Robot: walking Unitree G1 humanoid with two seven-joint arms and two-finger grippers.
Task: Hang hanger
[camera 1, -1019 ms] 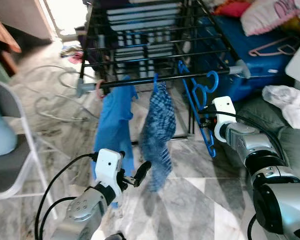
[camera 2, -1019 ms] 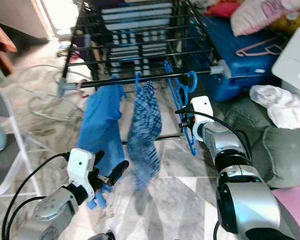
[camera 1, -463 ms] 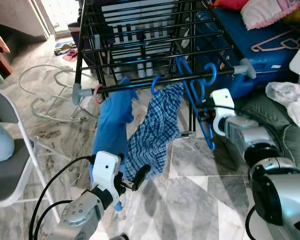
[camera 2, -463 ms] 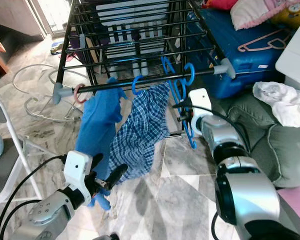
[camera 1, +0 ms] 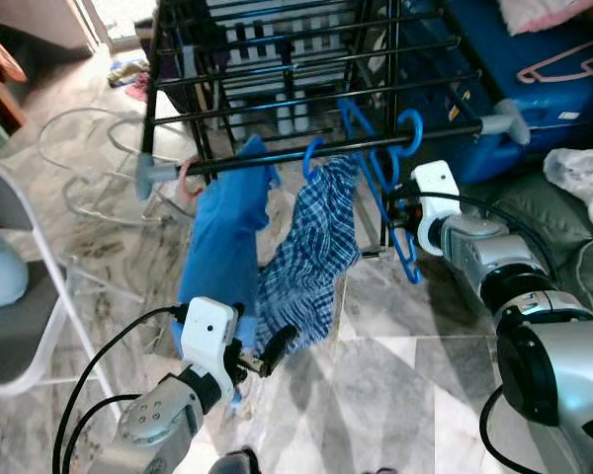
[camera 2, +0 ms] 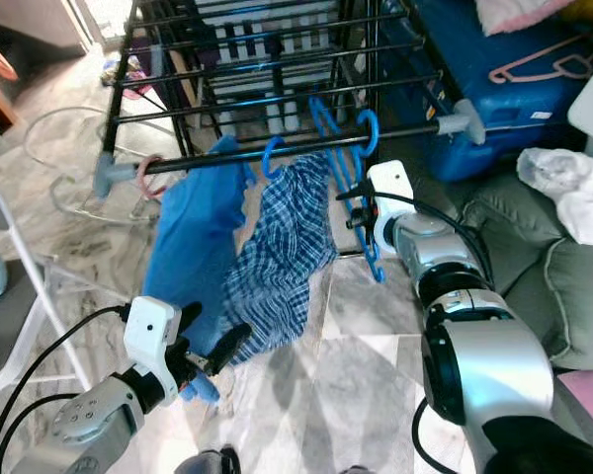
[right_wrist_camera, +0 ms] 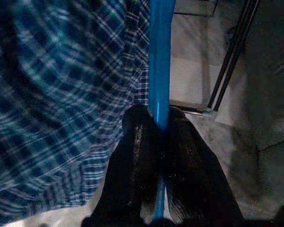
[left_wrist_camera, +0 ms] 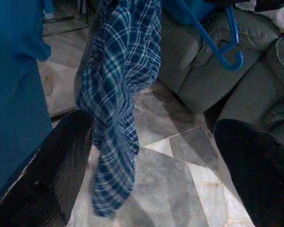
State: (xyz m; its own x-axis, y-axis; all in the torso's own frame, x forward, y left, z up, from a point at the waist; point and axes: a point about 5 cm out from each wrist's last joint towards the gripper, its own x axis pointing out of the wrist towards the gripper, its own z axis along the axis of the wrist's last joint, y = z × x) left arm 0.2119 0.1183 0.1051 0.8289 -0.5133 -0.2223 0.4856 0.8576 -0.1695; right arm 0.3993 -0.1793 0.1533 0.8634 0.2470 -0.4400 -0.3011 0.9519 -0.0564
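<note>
A blue plastic hanger [camera 1: 387, 188] slants down from the black rail [camera 1: 277, 158] of the drying rack, its hook [camera 1: 411, 128] at the rail near the right end. My right gripper [camera 1: 402, 212] is shut on the hanger's lower bar, which runs between the fingers [right_wrist_camera: 142, 142] in the right wrist view. A blue plaid shirt [camera 1: 316, 252] and a plain blue garment [camera 1: 222, 237] hang on the same rail. My left gripper [left_wrist_camera: 151, 170] is open, low in front of the rack, and the plaid shirt's hem [left_wrist_camera: 116, 142] dangles between its fingers.
A folding chair [camera 1: 25, 326] stands at the left. A blue suitcase [camera 1: 534, 59] with a pink hanger [camera 1: 563, 61] on it, grey cushions [camera 1: 563, 227] and white cloth [camera 1: 583, 173] crowd the right. White wire hoops [camera 1: 79, 178] lie on the marble floor by the rack.
The head view has shifted. The plaid shirt's lower end has swung out toward my left gripper. The blue hanger's hook has stayed at the rail, with my right gripper still shut on it.
</note>
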